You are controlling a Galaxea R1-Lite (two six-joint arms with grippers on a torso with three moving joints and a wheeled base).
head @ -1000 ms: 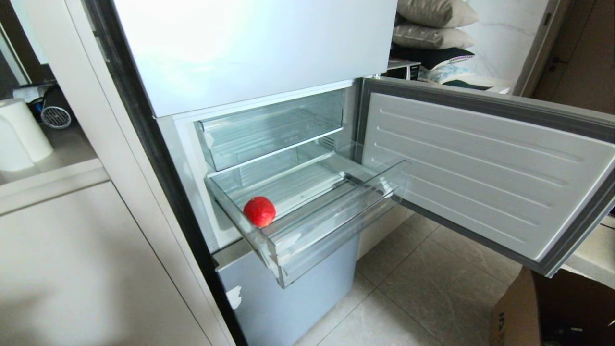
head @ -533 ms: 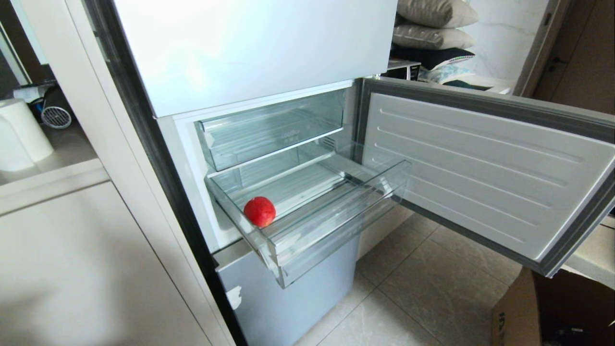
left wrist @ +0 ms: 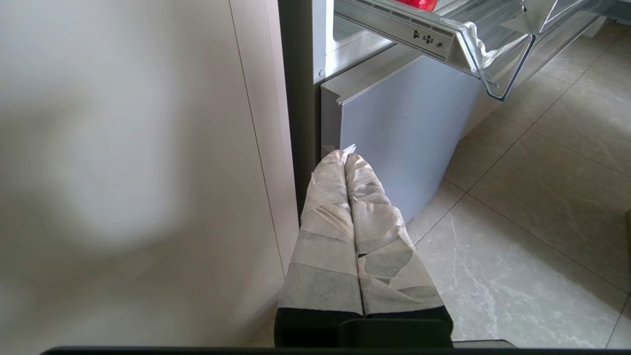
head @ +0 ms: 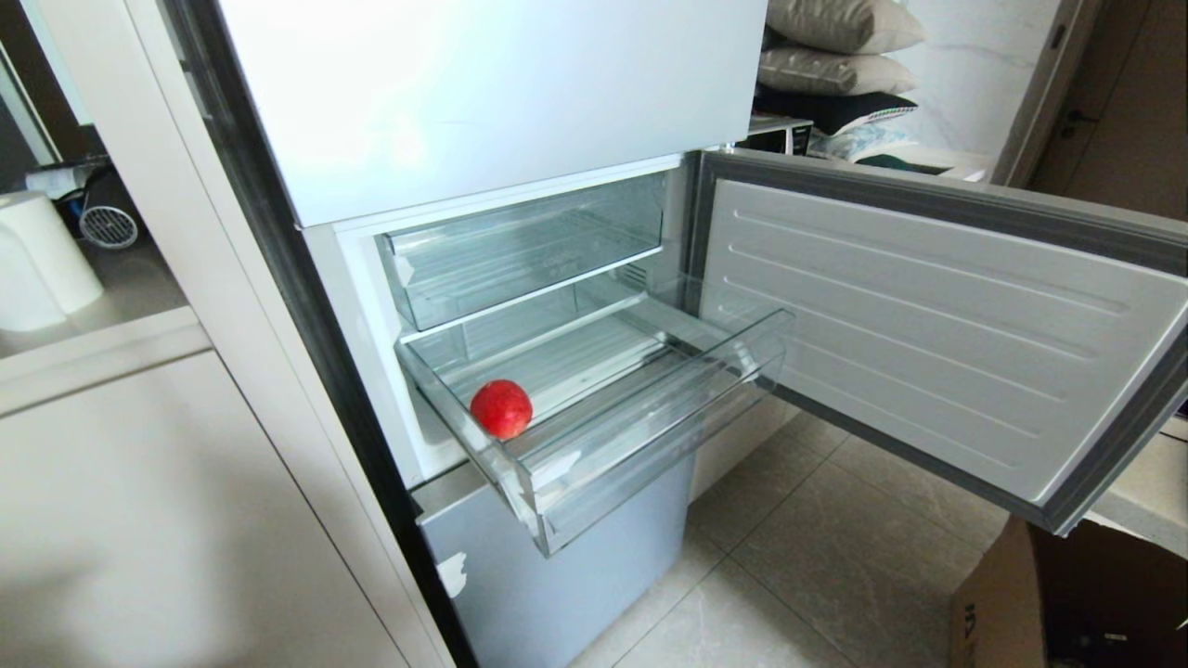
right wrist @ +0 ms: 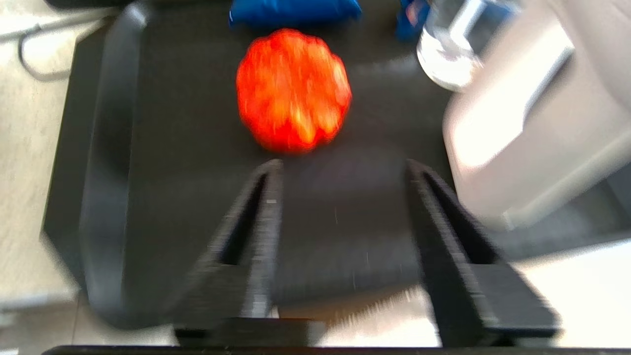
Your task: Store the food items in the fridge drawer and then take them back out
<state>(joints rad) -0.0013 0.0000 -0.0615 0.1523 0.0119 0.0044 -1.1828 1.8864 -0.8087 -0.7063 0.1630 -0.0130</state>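
**A:** Where's the food?

**B:** One small red round fruit [head: 501,407] lies on the ribbed floor of the clear fridge drawer [head: 650,417], in its near-left corner, close behind the stepped front lip. The drawer is pulled well out of the fridge. From the fruit, the flat-fronted clear bin [head: 520,250] sits at about twelve o'clock, pushed in above the drawer.

**A:** Any other food?

**B:** Yes — the right wrist view shows an orange-red, lobed fruit [right wrist: 294,88] on a black tray [right wrist: 162,187]. It's blurred, so I can't name it more closely.

**A:** And the right gripper?

**B:** The right gripper [right wrist: 343,170] has its two black fingers spread apart with nothing between them. The orange-red fruit lies just past the tips, at about eleven o'clock from the gap; no contact. Something blue [right wrist: 295,10] lies beyond it at twelve o'clock.

**A:** The left one?

**B:** The left gripper [left wrist: 344,157] hangs low beside the silver-blue lower panel [left wrist: 399,123], its tape-wrapped fingers [left wrist: 325,212] pressed together on nothing. The drawer's corner is overhead at about one o'clock.

**A:** Around the fridge?

**B:** The open door [head: 937,315] stands at three o'clock from the drawer, a cardboard box [head: 1067,603] at about four o'clock — neither arm shows in the head view.
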